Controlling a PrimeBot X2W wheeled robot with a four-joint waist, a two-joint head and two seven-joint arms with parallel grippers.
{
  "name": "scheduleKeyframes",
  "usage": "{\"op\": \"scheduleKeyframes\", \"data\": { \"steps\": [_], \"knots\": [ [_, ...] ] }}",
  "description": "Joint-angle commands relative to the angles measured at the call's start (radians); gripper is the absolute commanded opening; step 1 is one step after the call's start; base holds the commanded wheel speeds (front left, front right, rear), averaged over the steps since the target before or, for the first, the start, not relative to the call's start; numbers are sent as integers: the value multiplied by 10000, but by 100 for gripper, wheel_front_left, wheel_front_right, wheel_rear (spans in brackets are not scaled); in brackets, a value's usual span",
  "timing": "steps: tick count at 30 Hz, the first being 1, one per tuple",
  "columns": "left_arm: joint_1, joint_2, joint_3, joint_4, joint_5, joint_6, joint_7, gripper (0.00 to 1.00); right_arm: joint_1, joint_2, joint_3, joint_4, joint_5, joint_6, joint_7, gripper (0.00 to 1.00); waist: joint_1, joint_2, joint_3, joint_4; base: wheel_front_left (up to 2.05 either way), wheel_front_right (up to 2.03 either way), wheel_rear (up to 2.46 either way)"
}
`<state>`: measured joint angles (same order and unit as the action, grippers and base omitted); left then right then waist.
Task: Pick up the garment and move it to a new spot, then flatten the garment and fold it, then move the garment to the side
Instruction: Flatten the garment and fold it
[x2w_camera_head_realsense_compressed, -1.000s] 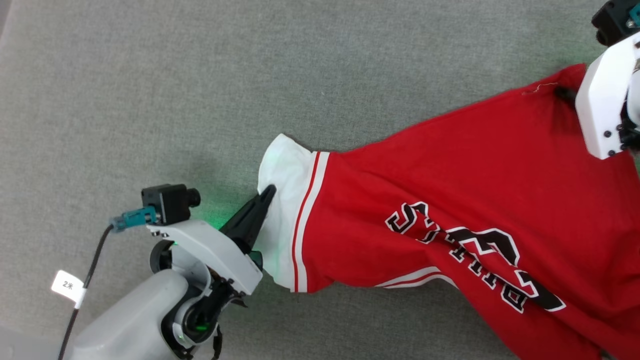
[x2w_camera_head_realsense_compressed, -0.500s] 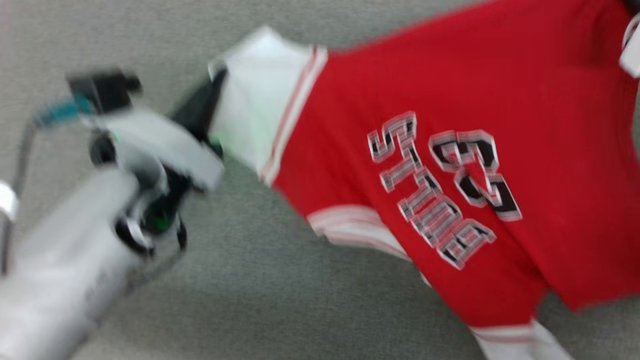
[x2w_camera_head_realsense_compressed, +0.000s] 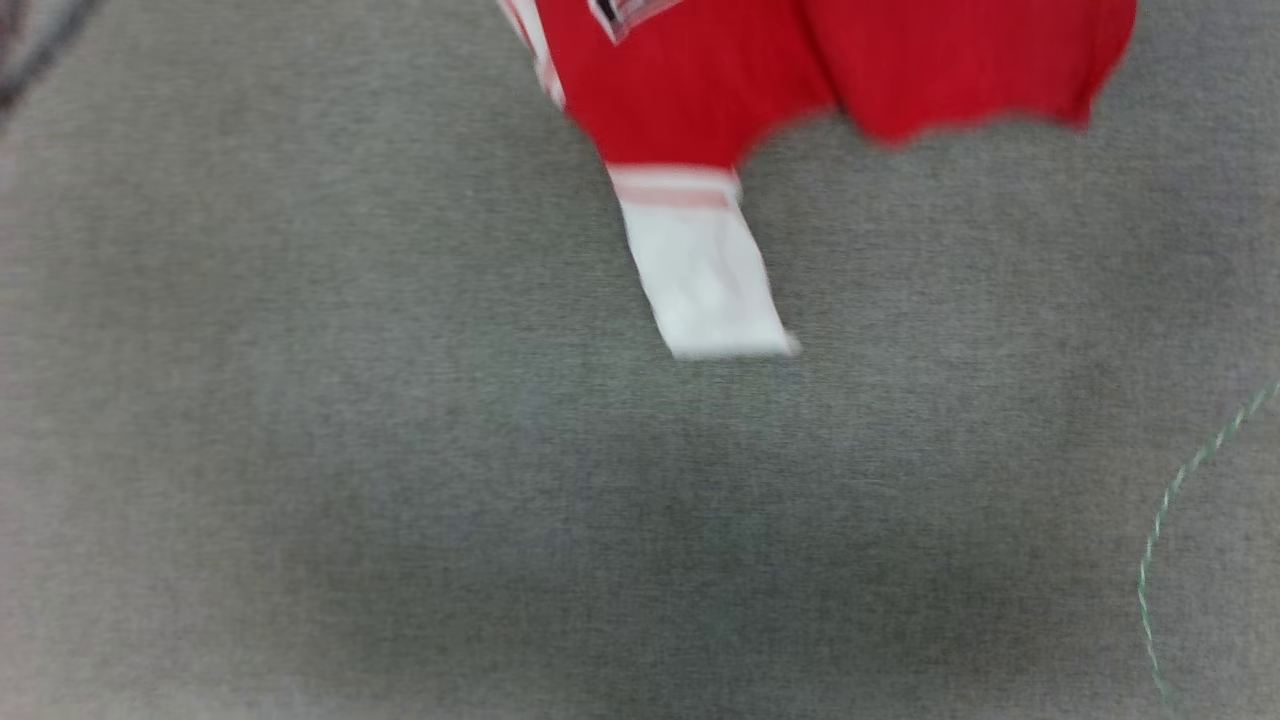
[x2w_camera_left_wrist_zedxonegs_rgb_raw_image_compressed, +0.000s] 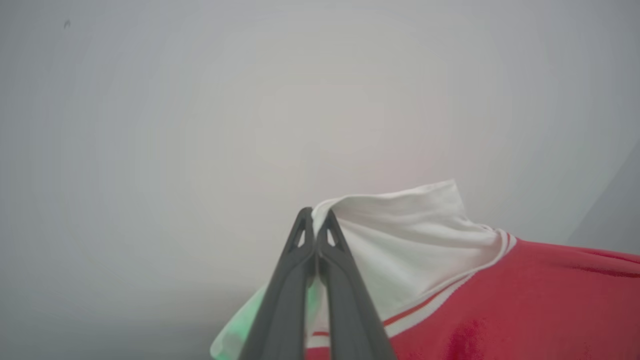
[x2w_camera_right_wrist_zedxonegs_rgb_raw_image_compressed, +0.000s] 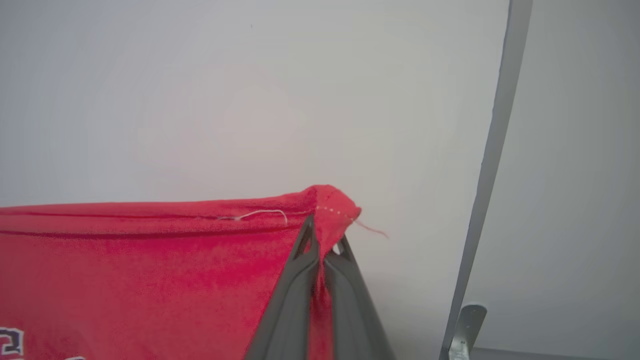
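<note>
The garment (x2w_camera_head_realsense_compressed: 850, 60), a red jersey-style T-shirt with white sleeves and black, white-outlined lettering, is held at two places by the two arms. In the left wrist view, the left pincer (x2w_camera_left_wrist_zedxonegs_rgb_raw_image_compressed: 316, 216) is seen pressed shut on the folded edge of one white sleeve (x2w_camera_left_wrist_zedxonegs_rgb_raw_image_compressed: 410, 235). Its two long dark fingers are laid against each other with the cloth nipped between them. A red-and-white striped trim (x2w_camera_left_wrist_zedxonegs_rgb_raw_image_compressed: 450, 295) is seen where that sleeve meets the red body, and a green glow is cast on the cloth beside the fingers.

In the right wrist view, the right pincer (x2w_camera_right_wrist_zedxonegs_rgb_raw_image_compressed: 326, 229) is clamped on a red hem corner (x2w_camera_right_wrist_zedxonegs_rgb_raw_image_compressed: 332, 205), which is bunched over its fingertips. A loose white thread (x2w_camera_right_wrist_zedxonegs_rgb_raw_image_compressed: 260, 214) is seen along the hem, and the red edge is drawn out towards that view's left. A grey metal strip (x2w_camera_right_wrist_zedxonegs_rgb_raw_image_compressed: 492, 150) is seen at that view's right, before a pale wall.

The head view is blurred. The lower part of the garment is shown at its top edge, above the grey, felt-covered desk (x2w_camera_head_realsense_compressed: 400, 450), with the other white sleeve (x2w_camera_head_realsense_compressed: 705, 280) hung down from it. Whether that sleeve touches the desk cannot be told. A thin green-and-white cord (x2w_camera_head_realsense_compressed: 1170, 510) is seen on the desk, well apart from the garment.
</note>
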<state>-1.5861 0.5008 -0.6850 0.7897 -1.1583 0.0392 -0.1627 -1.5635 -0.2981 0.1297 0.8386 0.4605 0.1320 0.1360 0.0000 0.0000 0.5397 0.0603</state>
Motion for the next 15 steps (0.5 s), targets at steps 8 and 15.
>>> {"op": "scheduleKeyframes", "data": {
  "steps": [8,15],
  "knots": [
    [-2527,-258,245,1737,888,-620,-934,0,-1928,105,-592,1168,-471,-33,-1397,0,0,0,-53,-447,0,0,0],
    [-2380,-838,115,2814,1081,-1242,-1019,0,-1697,70,-52,1866,-144,-33,-1602,0,0,0,-382,-427,0,0,0]
  ]
}}
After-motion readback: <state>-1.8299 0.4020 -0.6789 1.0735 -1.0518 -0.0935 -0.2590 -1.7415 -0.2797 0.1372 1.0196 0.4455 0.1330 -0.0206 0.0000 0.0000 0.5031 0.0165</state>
